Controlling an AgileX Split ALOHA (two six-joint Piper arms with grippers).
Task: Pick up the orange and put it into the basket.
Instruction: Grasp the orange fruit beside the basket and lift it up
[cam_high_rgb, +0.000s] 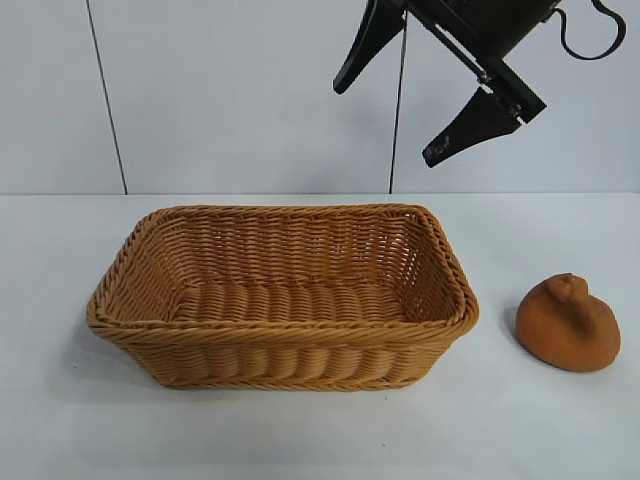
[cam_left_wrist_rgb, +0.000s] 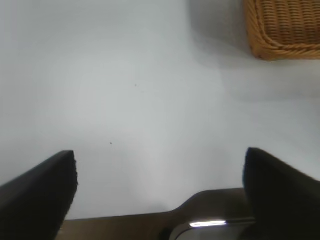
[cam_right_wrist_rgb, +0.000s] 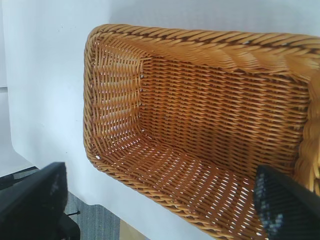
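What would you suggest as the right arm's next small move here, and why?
Probably swing the right gripper sideways toward the orange, then lower it. It hangs open and empty high above the basket's far rim, while the orange sits on the table beside the basket, on the right arm's side. The left gripper, also open, sees only table and a basket corner.

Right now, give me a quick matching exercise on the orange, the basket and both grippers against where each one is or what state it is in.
Things:
1. orange
2. basket
3. right gripper
4. left gripper

States:
A. open, high above the basket's far right corner
B. on the table, right of the basket, apart from it
C. open over bare table, basket corner ahead
D. holds nothing inside

Pairs: 1-B, 2-D, 3-A, 4-C
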